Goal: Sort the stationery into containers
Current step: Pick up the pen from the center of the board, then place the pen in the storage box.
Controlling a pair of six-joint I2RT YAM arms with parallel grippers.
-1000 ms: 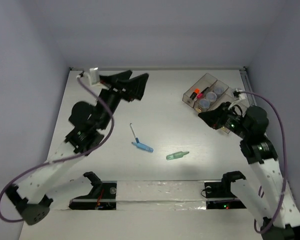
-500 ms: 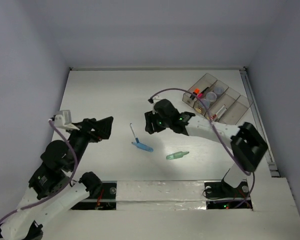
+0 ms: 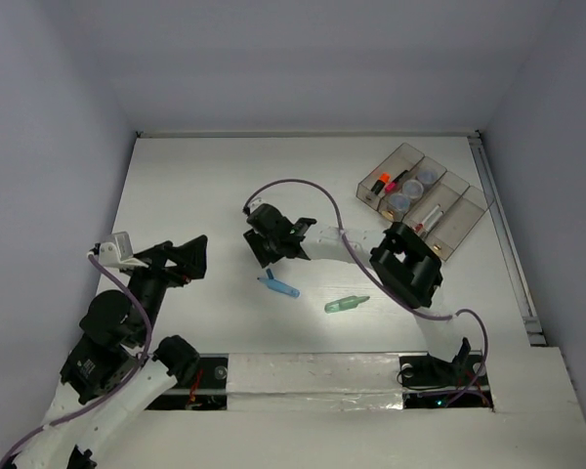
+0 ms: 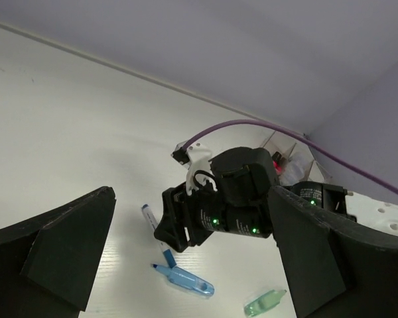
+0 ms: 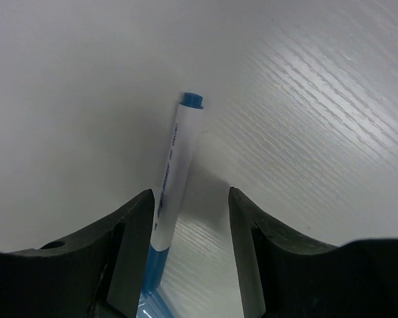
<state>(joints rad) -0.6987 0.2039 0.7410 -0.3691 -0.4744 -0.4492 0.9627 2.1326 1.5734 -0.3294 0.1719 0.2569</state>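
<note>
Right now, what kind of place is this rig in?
Probably a lab robot cell: white table boxed in by plain grey walls, left arm and right arm bolted at its near edge, a four-bin tray for stationery.

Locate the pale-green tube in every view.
Top external: pale-green tube lies lower middle, right of the light-blue marker.
Left wrist: tube at the bottom edge, right of the marker.
Right wrist: not in it.
Shared landmark: the light-blue marker, just left of the tube in both.
</note>
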